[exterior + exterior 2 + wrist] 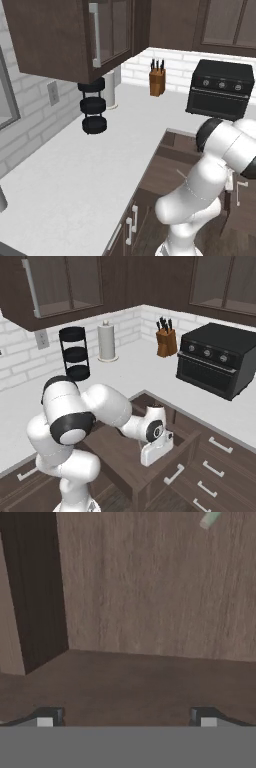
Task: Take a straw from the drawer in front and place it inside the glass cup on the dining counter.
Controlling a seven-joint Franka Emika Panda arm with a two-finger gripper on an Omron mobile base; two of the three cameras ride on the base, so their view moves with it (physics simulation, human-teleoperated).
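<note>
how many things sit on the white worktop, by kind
knife block: 1
paper towel roll: 1
black tiered rack: 1
black oven: 1
total: 4

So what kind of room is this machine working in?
A kitchen, it seems: a knife block and a black countertop oven stand on a white worktop along a brick wall, with dark wooden cabinets above.

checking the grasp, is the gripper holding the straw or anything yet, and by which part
Nothing is held. The gripper is open inside the drawer, with bare wood between its fingertips. One end of the straw lies apart, at the hand view's top edge.
</note>
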